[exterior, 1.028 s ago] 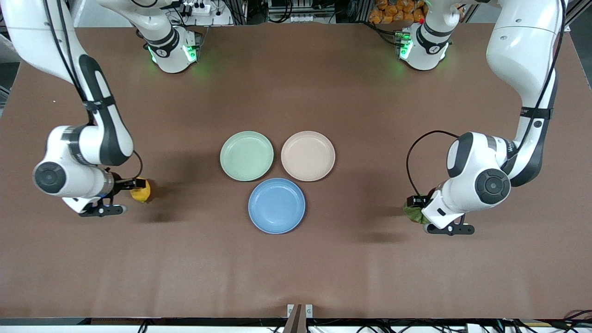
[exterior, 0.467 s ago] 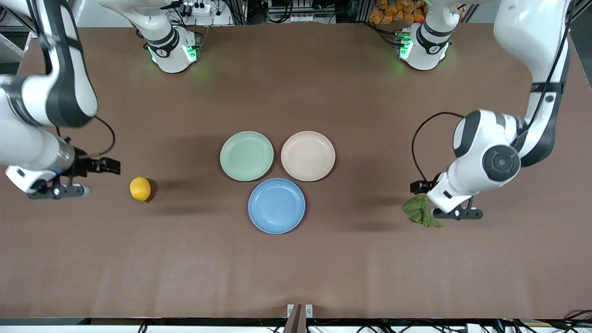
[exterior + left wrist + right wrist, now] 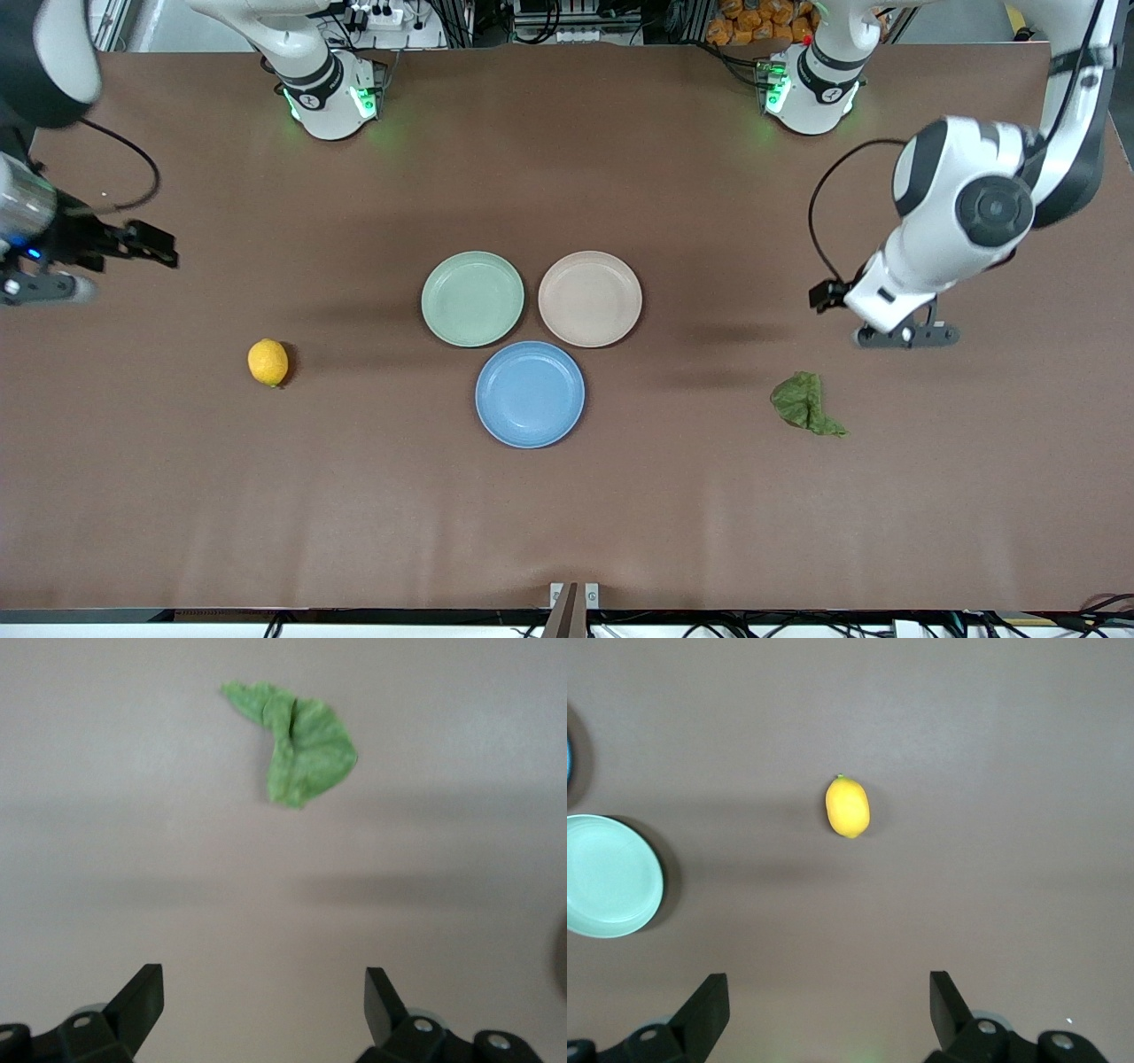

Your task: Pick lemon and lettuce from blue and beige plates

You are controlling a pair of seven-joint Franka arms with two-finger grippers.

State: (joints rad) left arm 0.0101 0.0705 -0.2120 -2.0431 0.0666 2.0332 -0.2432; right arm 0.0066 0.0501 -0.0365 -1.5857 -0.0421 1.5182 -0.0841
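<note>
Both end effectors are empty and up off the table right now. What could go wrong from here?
The lemon lies loose on the bare table toward the right arm's end; being round, it may roll if nudged. The lettuce lies flat and crumpled below the open left end effector, so a regrasp might pinch only an edge. The right end effector is open too.

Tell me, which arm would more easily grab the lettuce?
The left arm, probably. Its open end effector hangs near the lettuce; the right end effector, open too, is by the lemon.
</note>
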